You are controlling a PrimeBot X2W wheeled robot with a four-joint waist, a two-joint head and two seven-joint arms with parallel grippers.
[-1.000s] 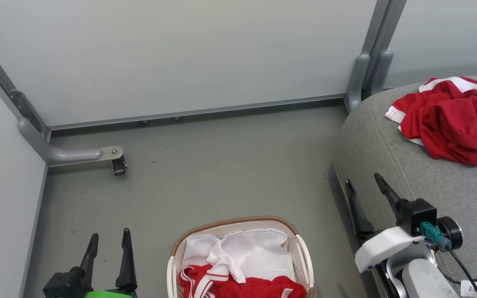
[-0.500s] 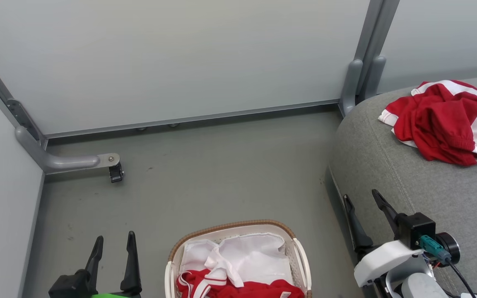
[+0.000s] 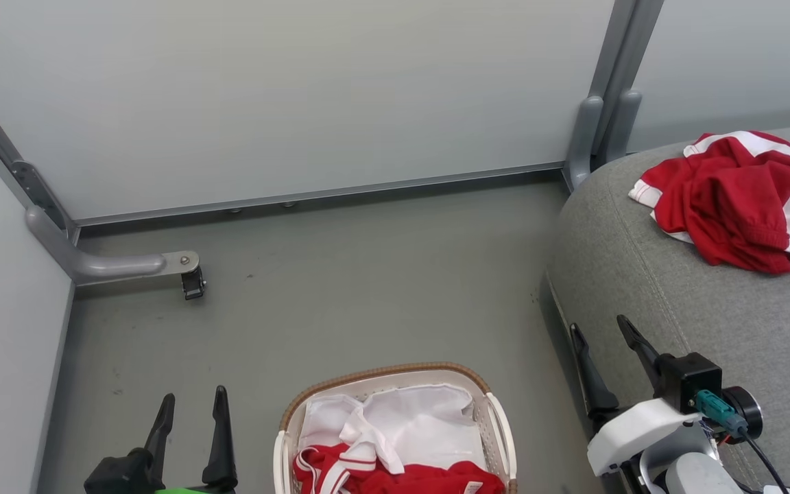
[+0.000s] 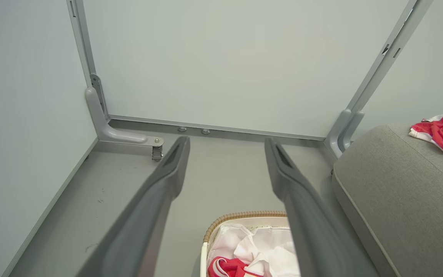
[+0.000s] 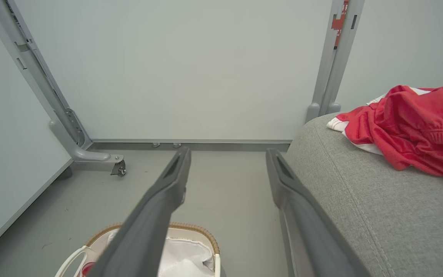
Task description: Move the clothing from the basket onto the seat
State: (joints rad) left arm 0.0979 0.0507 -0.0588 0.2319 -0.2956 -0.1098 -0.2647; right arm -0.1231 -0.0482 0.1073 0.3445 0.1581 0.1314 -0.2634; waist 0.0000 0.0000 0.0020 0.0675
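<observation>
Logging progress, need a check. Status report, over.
Left claw open, empty; right claw open, empty. One red white-striped jersey garment on the grey fabric cushion seat; another red garment in the white perforated plastic basket. No obstruction seen.

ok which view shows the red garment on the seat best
Head view: the whole red garment lies on the grey seat. Right wrist view shows it closer but cut off; left wrist view catches a corner.

The seat (image 3: 745, 309) is covered in matt grey woven cloth; the basket (image 3: 381, 371) is rimmed, apparently, in brown wicker.
</observation>
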